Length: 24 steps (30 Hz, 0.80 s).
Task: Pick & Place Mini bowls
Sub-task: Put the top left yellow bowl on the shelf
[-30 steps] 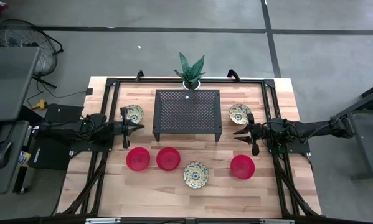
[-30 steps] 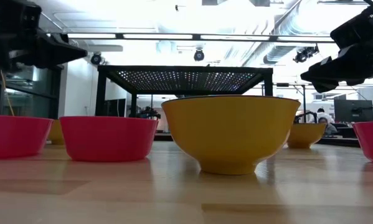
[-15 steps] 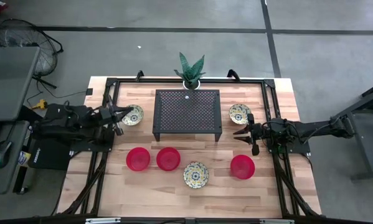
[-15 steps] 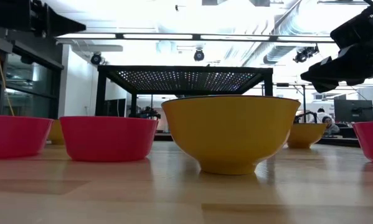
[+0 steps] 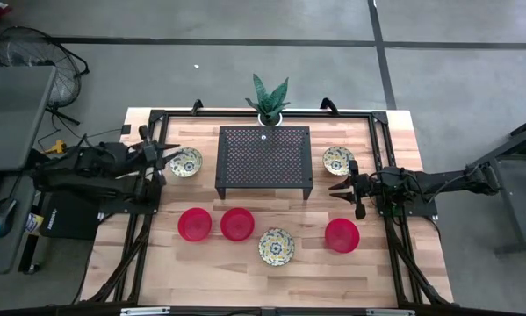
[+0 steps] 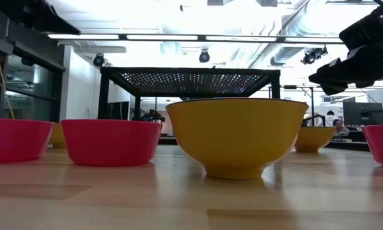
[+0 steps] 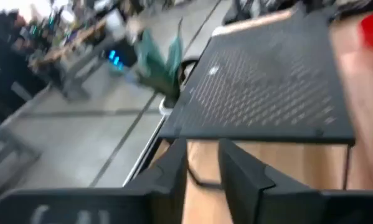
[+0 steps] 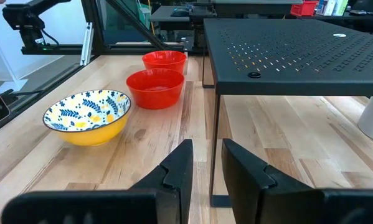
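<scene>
Six mini bowls sit on their bases on the wooden table. The patterned cream-yellow ones are at the stand's left [image 5: 186, 162], at its right [image 5: 337, 160] and near the front [image 5: 276, 247]. The red ones stand in the front row [image 5: 194, 224], [image 5: 237, 224], [image 5: 342, 235]. My left gripper [image 5: 163, 155] hovers just left of the left patterned bowl, with its fingers a narrow gap apart [image 7: 202, 168]. My right gripper [image 5: 335, 186] hangs above the table between the right patterned bowl and the right red bowl, open by a narrow gap [image 8: 207, 163], holding nothing.
A black perforated stand [image 5: 264, 161] fills the table's middle, with a potted plant [image 5: 269, 98] behind it at the far edge. A black frame [image 5: 157, 114] runs round the table. Bare wood lies along the near edge [image 5: 271, 285]. Beyond the left edge are a desk and a fan.
My left gripper has moved away from the stand's left front corner, toward the table's far-left, and risen, nearing the top of the low view. It now hovers beside the left patterned bowl. No bowl has moved.
</scene>
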Tool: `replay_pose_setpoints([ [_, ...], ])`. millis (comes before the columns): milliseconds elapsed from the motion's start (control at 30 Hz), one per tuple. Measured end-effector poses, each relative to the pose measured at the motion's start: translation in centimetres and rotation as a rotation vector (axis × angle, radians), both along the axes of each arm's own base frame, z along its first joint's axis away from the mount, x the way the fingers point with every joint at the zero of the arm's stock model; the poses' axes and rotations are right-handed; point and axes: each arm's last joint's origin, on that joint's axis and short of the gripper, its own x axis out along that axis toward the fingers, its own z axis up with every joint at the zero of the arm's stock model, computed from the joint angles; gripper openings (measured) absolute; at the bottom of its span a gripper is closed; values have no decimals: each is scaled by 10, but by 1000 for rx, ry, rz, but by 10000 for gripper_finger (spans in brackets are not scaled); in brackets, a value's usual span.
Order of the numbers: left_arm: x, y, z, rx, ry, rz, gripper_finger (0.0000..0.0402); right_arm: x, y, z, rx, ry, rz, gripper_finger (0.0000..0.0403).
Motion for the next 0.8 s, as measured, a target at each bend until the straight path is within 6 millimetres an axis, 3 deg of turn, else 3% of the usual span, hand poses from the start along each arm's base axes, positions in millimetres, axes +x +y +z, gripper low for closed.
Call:
replay_pose_setpoints([
  [167, 10, 1, 8, -13, 147, 82, 138, 0, 0, 0, 0, 0, 0, 73],
  [467, 45, 6, 24, -56, 521, 190, 145, 0, 0, 0, 0, 0, 0, 73],
  [800, 65, 56, 7, -354, 754, 165, 145, 0, 0, 0, 0, 0, 0, 73],
])
